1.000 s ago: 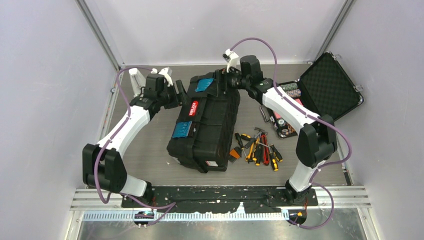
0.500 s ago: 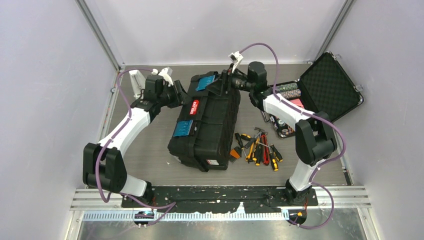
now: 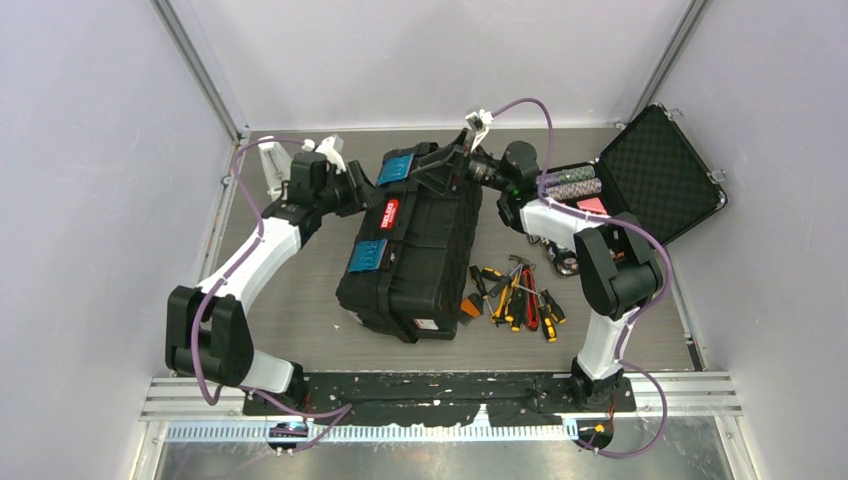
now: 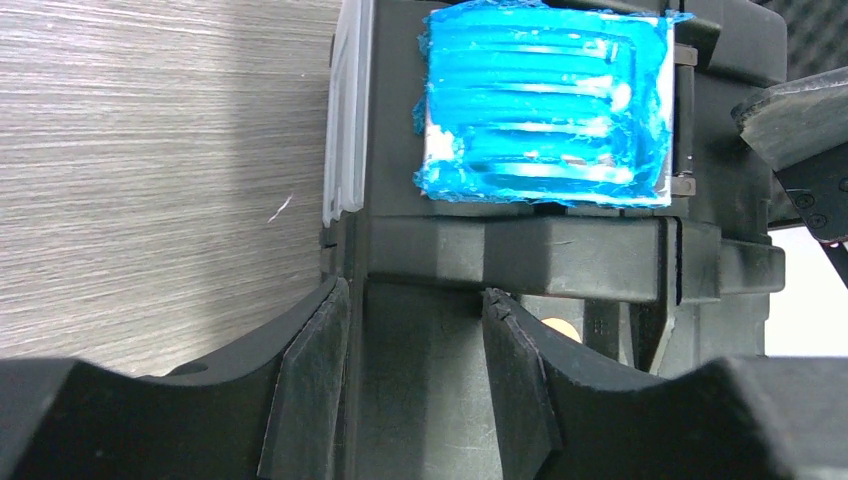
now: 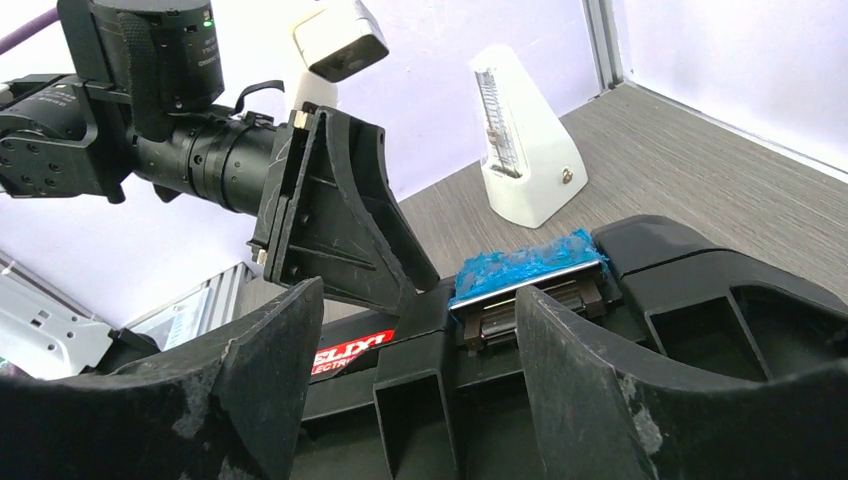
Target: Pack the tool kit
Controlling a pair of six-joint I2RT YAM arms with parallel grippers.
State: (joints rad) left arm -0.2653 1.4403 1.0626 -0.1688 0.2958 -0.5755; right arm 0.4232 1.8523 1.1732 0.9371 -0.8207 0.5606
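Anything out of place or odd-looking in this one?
Yes. The toolbox sits skewed on the table, while the tools lie in a loose heap beside it. The blue latch has a rough, ragged-edged coating.

The left arm point(image 3: 250, 255) and right arm point(image 3: 555, 218) share white link shells between bulky black joint housings, each trailed by a purple cable point(image 3: 520, 100). The black fingers point(image 5: 260, 400) look scuffed at their edges. A green light point(image 5: 208, 22) seems lit on one housing.
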